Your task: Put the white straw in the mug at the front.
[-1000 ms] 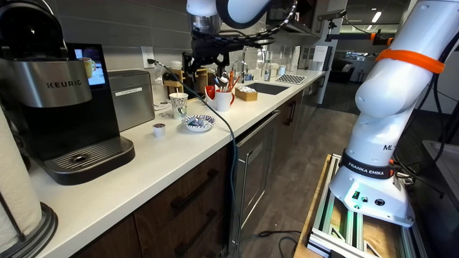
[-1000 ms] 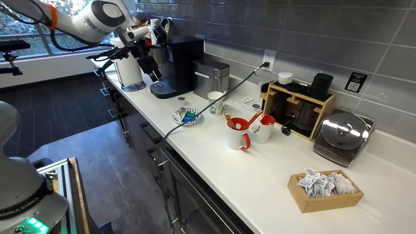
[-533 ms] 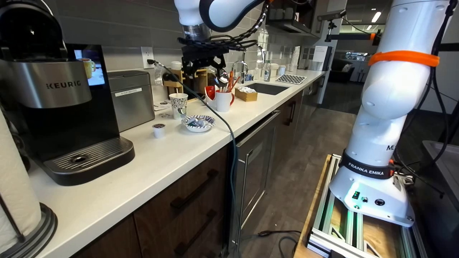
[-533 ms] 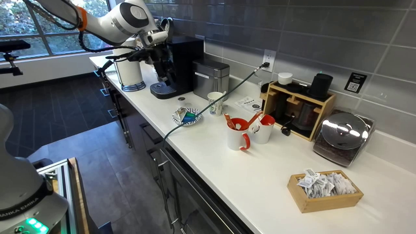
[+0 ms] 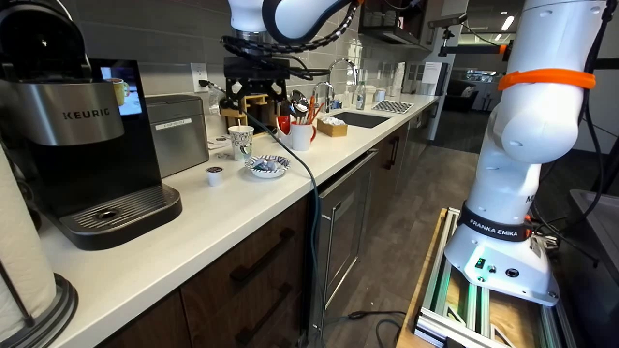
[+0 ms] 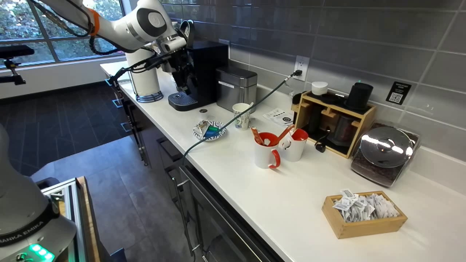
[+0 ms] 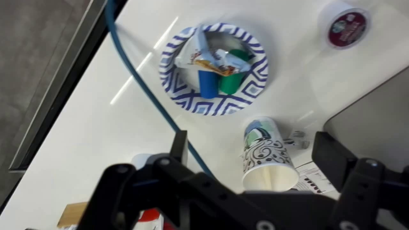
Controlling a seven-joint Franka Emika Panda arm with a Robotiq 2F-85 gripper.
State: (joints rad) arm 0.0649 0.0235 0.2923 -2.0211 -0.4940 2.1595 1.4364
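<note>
The white straw (image 7: 266, 179) stands in a patterned paper cup (image 7: 265, 150); its tip (image 6: 251, 104) shows above the rim, as in an exterior view (image 5: 239, 123). The front mug (image 6: 265, 156) is white with a red inside and red handle, and holds red-orange sticks; it also shows in an exterior view (image 5: 302, 137). My gripper (image 7: 254, 148) is open and empty, pointing down above the counter; it also shows in both exterior views (image 5: 257, 101) (image 6: 187, 87). In the wrist view the cup lies below, between the spread fingers. The mug is mostly hidden there.
A teal cable (image 7: 147, 89) runs from the wall outlet past the cup to the counter edge. A patterned plate (image 7: 260, 68) with packets is beside the cup. A coffee machine (image 6: 209, 72), steel bin (image 6: 236, 91), second mug (image 6: 295, 149) and wooden box (image 6: 364, 229) stand on the counter.
My open gripper has moved left in one exterior view and right in another, and it now hangs more upright. The straw, cup and mugs have not moved.
</note>
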